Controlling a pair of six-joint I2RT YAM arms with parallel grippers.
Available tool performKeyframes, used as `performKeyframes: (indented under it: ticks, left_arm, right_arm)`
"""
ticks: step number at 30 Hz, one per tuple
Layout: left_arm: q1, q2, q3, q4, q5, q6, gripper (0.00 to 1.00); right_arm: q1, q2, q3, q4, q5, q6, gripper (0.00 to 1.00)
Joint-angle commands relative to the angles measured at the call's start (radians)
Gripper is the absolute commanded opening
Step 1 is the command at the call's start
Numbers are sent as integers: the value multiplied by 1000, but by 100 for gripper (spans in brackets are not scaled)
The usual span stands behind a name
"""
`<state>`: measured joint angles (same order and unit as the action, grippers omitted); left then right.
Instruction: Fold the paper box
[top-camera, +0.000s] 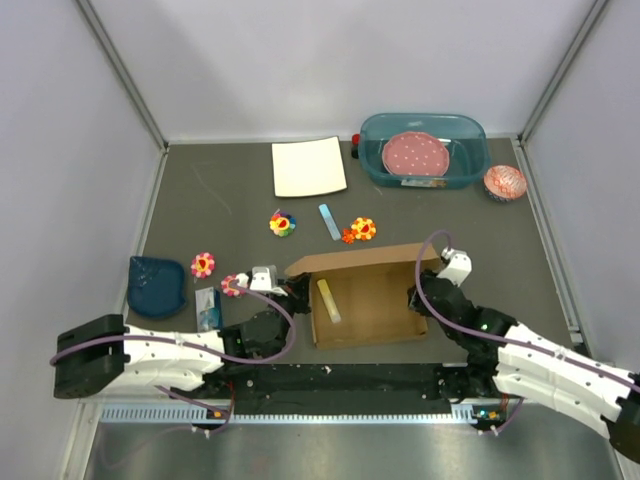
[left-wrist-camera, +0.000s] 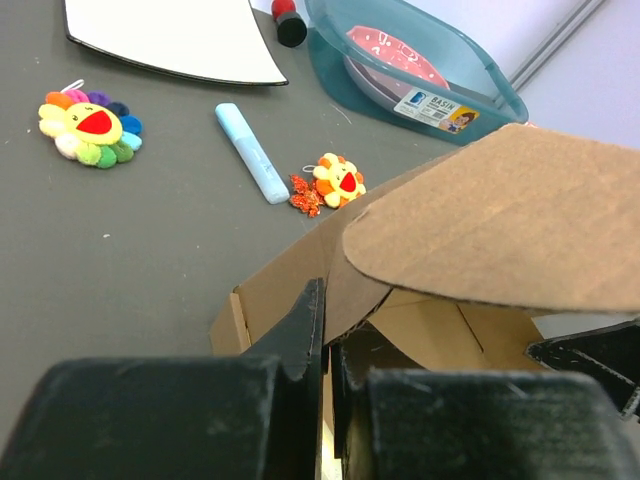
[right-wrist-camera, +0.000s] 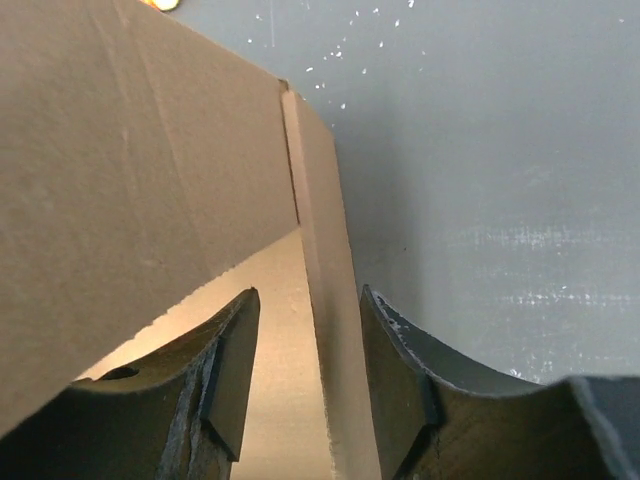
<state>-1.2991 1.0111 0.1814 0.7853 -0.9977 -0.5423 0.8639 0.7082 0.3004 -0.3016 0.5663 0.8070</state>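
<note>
the paper box (top-camera: 370, 300) sits on the tabletop (top-camera: 220, 200) between the two pincers. the left pincer (left-wrist-camera: 328, 335) is nearly closed, nipping the left end of the box's far flap; just ahead, the raised flap blocks the box's inside and part of the teal tub (left-wrist-camera: 330, 50). the right pincer (right-wrist-camera: 308, 300) stands parted astride the right wall; whether it touches is unclear.

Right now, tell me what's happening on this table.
Both arms are working the paper box mid-table. The left end effector looks clamped on the left end of its far flap, while the right end effector straddles the right wall with its jaws open, not gripping. The long far flap stands raised, so the box is only part folded.
</note>
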Motion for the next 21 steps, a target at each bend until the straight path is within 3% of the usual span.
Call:
performKeyframes:
  ticks: [1, 11, 21]
  left_arm:
    - [-32, 69, -14, -181, 42, 4, 0]
    - [-46, 132, 16, -216, -4, -19, 0]
    - [-62, 149, 17, -236, -51, -42, 0]
  right_arm:
    - [9, -119, 20, -79, -23, -43, 47]
    - [9, -363, 146, -287, -65, -112, 53]
    - [9, -567, 273, -337, -39, -112, 58]
